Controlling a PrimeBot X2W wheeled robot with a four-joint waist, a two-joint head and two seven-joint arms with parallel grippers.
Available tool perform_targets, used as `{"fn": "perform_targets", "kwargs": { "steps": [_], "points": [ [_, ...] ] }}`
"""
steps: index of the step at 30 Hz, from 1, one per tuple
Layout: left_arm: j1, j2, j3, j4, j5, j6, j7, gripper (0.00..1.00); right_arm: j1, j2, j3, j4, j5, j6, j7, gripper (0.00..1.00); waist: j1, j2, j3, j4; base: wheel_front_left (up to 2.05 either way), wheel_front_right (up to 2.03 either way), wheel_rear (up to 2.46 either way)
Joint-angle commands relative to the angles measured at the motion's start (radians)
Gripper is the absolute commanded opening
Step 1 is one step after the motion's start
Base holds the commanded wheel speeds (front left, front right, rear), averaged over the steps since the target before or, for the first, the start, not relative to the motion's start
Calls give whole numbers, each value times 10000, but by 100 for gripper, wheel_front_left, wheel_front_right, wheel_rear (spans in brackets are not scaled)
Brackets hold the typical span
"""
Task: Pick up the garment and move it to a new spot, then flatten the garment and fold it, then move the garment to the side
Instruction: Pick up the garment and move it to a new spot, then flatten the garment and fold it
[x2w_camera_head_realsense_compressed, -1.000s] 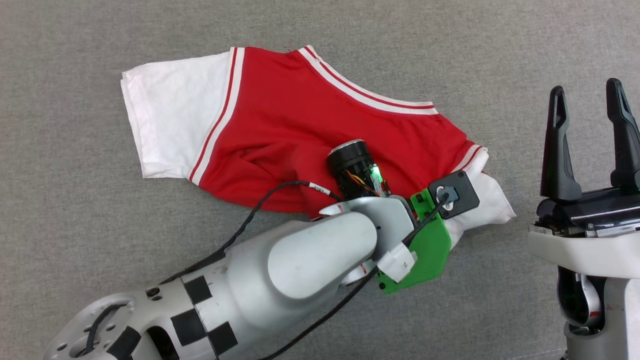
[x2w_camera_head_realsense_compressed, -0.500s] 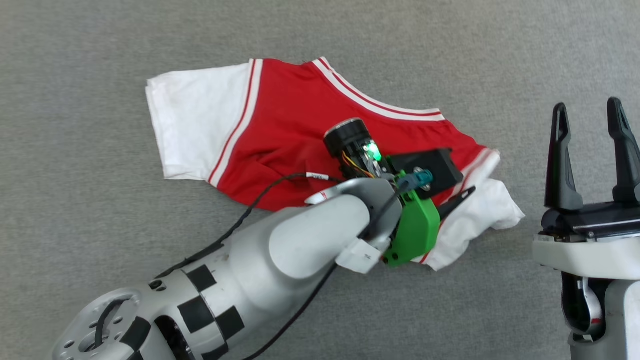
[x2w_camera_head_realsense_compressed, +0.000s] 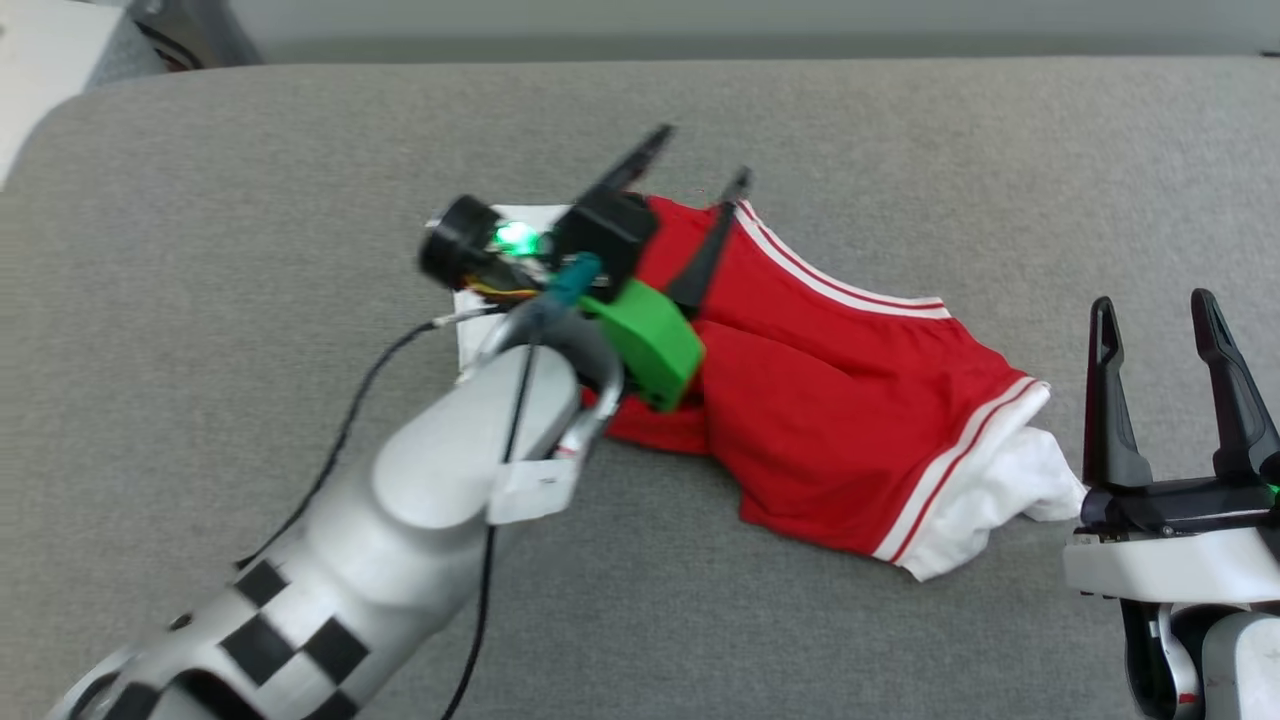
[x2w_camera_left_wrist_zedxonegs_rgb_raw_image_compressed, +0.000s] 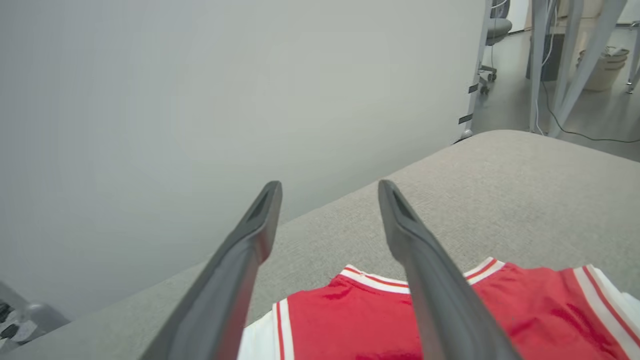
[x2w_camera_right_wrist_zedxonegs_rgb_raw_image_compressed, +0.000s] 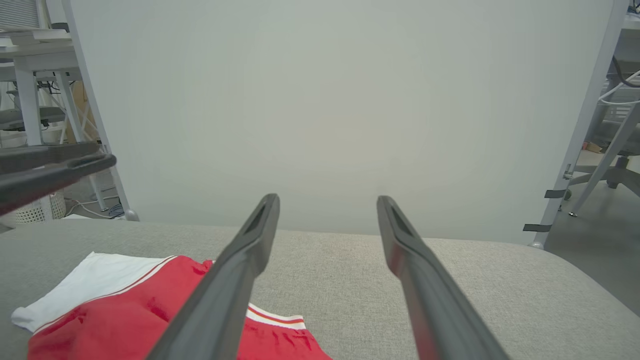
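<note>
The garment (x2w_camera_head_realsense_compressed: 830, 420) lies crumpled on the grey surface (x2w_camera_head_realsense_compressed: 250, 150) — the left gripper (x2w_camera_head_realsense_compressed: 701, 158), jaws wide and empty, hangs over its 11 o'clock edge; the right gripper (x2w_camera_head_realsense_compressed: 1150, 302), wide too, stands at its 4 o'clock.

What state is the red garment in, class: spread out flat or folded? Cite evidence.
Folded, loosely. The garment lies as a short, wrinkled band, a white sleeve at each end, red layers overlapping mid-body.

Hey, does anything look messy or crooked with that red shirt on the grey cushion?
The red jersey T-shirt with white sleeves lies slanted and rumpled on the grey fabric surface, creased across its middle, one white sleeve bunched near the open right gripper. Nothing looks torn.
</note>
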Motion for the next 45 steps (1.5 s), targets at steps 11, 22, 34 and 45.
{"fn": "perform_targets", "kwargs": {
  "steps": [11,22,34,45],
  "points": [
    [4912,1473,4185,-3040,2011,1695,-57,100,546,-11,59,373,-308,-7,-47,100,0,0,-1149,753,0,0,0],
    [7847,705,6368,-4171,3268,1183,-58,100,1225,-11,234,887,-343,-7,-47,100,0,0,-1631,882,0,0,0],
    [9089,-249,7417,-4191,4246,171,-58,100,1861,-10,163,1281,-81,-7,-48,100,0,0,-2019,838,0,0,0],
    [9364,-764,8083,-4022,4893,-494,-58,100,2068,-10,159,1531,85,-7,-48,100,0,0,-2024,748,0,0,0]
  ]
}}
